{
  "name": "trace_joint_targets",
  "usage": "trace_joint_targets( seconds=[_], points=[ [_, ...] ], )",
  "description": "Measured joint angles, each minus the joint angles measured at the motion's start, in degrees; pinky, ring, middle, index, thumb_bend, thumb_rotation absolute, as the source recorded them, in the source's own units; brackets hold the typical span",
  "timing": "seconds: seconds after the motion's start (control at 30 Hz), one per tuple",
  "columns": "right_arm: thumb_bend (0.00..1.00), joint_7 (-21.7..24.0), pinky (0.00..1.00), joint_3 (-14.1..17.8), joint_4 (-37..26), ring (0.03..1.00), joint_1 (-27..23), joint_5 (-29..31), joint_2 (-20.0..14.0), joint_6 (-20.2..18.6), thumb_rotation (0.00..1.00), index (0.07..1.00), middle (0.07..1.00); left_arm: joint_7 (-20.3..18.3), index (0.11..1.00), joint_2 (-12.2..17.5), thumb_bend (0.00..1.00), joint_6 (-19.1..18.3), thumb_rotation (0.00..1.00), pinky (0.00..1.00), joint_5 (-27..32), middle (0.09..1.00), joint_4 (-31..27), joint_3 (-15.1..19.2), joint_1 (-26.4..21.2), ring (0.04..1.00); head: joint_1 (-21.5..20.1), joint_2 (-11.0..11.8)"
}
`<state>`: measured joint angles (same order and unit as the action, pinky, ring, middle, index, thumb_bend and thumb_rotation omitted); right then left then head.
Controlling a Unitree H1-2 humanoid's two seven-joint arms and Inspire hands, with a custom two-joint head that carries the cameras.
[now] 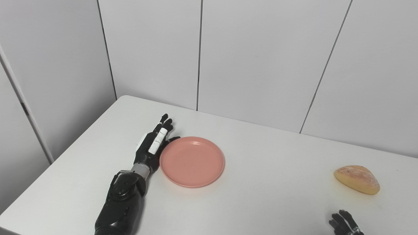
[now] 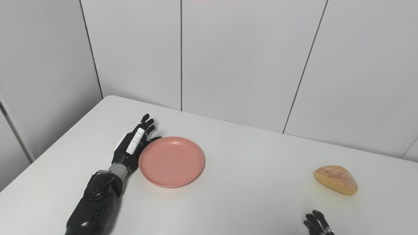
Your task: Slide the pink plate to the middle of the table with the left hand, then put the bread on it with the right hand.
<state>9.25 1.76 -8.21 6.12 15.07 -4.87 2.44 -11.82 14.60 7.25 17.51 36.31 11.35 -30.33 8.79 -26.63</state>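
Barely showing at the bottom edge, the right robot hand (image 1: 345, 222) idles — whether spread or curled I cannot tell — with the bread (image 1: 357, 179) untouched on the bench (image 1: 277, 195). Left robot hand (image 1: 153, 145) lies flat, fingers straight together, against the pink plate (image 1: 192, 161), left of centre — both steps remain.

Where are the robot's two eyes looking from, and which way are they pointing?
Left eye view: sits on the robot's head, looking down and forward over the white table to the wall; shows the left hand flat against the pink plate, and only the fingertips of the right hand at the bottom edge.
Right eye view: sits just beside it, facing the same way; everything appears a little further left.
Both share: the plate, the bread lying far to its right, both hands and the table.
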Motion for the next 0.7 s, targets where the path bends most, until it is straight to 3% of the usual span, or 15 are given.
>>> trace_joint_targets(
  seconds=[0.2, 0.7],
  points=[
    [0.8, -0.01, 1.0, 0.0, 0.0, 0.904, 0.01, 0.14, -0.01, 0.0, 1.0, 0.891, 0.888, 0.01, 1.0, -1.36, 1.0, -1.79, 0.72, 0.84, 1.37, 1.0, -1.57, 0.21, 0.46, 0.995, -0.18, -0.09],
    [0.8, -0.07, 1.0, -0.4, -0.12, 0.907, 0.01, 0.13, 0.02, -0.07, 1.0, 0.893, 0.891, 2.76, 1.0, -4.72, 1.0, -2.71, 0.76, 0.79, 1.02, 1.0, -5.94, -0.54, 2.36, 0.943, -0.97, -0.61]
  ],
)
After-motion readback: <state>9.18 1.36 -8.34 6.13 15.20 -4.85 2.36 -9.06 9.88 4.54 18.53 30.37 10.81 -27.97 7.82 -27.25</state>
